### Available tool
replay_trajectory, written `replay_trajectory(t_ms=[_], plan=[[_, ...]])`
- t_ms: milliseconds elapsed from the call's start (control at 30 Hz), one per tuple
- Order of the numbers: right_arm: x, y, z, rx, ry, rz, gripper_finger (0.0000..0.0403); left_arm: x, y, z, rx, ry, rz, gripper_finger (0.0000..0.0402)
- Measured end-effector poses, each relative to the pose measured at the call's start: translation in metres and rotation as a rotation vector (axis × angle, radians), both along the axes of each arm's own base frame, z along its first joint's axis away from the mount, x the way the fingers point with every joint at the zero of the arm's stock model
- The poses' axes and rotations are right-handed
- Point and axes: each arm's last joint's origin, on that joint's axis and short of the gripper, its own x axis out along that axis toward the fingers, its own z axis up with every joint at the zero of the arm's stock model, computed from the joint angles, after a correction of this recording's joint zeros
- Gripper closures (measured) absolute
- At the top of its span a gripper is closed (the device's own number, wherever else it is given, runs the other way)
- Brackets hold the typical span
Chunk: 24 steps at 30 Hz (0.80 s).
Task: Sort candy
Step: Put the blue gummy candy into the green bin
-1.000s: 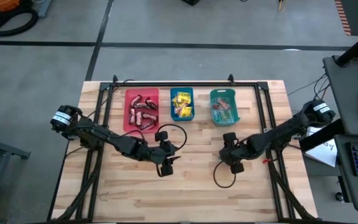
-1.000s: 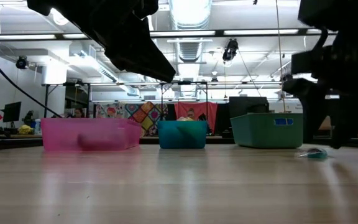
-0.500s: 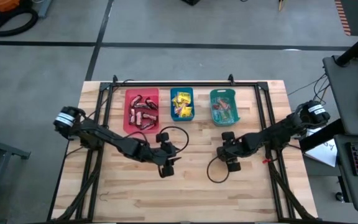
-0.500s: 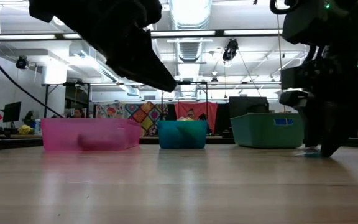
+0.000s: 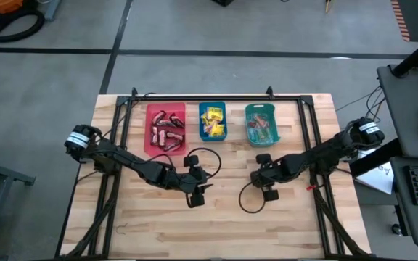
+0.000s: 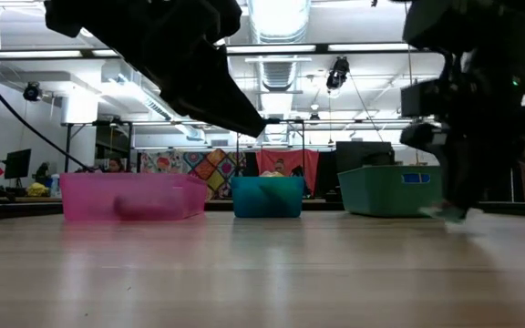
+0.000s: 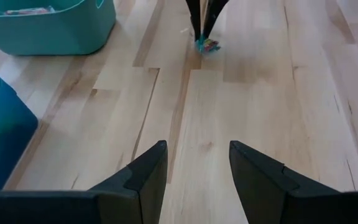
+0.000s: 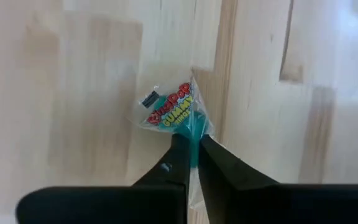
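A pale wooden bench [image 5: 216,217] is filling the middle of the room, with a black rail frame running round it. Two dark arms are reaching in over it from either side.

Along the far edge three plastic bins are sitting in a row. The red bin [image 5: 165,129] is holding dark brown-red bars, the blue bin [image 5: 212,122] is holding bright yellow packets, and the teal bin [image 5: 260,124] is holding small teal twist-wrapped pieces. Almost all the candy is already lying in its bin, so the sorting looks close to finished.

The right pincer [image 5: 261,176] is sitting low over the bench, in front of the teal bin and a little apart from it. Its fingers are clenched on one last sweet, a small clear and teal gummy packet [image 8: 170,109]. They are pinching the packet across its middle. The packet is fanning out from the fingertips, so its long axis is running straight on from the pincer, printed face upward. From the low view it looks to be at or just above the wood; I cannot tell whether it is touching. What is left, as I judge it, is carrying this piece across to the teal bin and letting go.

The left pincer [image 7: 197,180] is waiting near the middle of the bench, in front of the red and blue bins. Its fingers are standing apart and holding nothing.
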Motion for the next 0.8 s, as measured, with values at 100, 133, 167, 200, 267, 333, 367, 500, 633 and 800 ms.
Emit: replay_trajectory(t_ms=[100, 133, 167, 200, 267, 333, 367, 500, 633, 800], plan=[[0.005, 0.002, 0.009, 0.008, -0.028, 0.001, 0.0388, -0.001, -0.001, 0.002, -0.004, -0.005, -0.004, 0.0244], [0.008, 0.002, 0.013, 0.012, -0.042, 0.001, 0.039, -0.002, -0.003, 0.004, -0.006, -0.008, -0.008, 0.0244], [0.011, 0.003, 0.018, 0.019, -0.062, -0.002, 0.0391, -0.002, -0.004, 0.006, -0.008, -0.014, -0.012, 0.0244], [0.014, 0.003, 0.024, 0.025, -0.084, -0.009, 0.0392, -0.002, -0.006, 0.01, -0.011, -0.023, -0.018, 0.0244], [0.021, 0.001, 0.037, 0.042, -0.13, -0.04, 0.0392, -0.004, -0.011, 0.018, -0.002, -0.031, -0.043, 0.0244], [0.028, -0.004, 0.053, 0.038, -0.169, -0.087, 0.0392, -0.006, -0.015, 0.026, 0.02, -0.031, -0.074, 0.0244], [0.03, -0.007, 0.061, 0.025, -0.18, -0.11, 0.0392, -0.007, -0.018, 0.029, 0.031, -0.033, -0.091, 0.0244], [0.041, -0.024, 0.096, -0.06, -0.211, -0.228, 0.0392, -0.017, -0.025, 0.045, 0.064, -0.052, -0.146, 0.0244], [0.044, -0.055, 0.125, -0.149, -0.195, -0.382, 0.0392, -0.029, -0.028, 0.056, 0.076, -0.046, -0.175, 0.0244], [0.035, -0.102, 0.137, -0.209, -0.088, -0.498, 0.0392, -0.043, -0.03, 0.068, 0.107, -0.04, -0.163, 0.0245]])
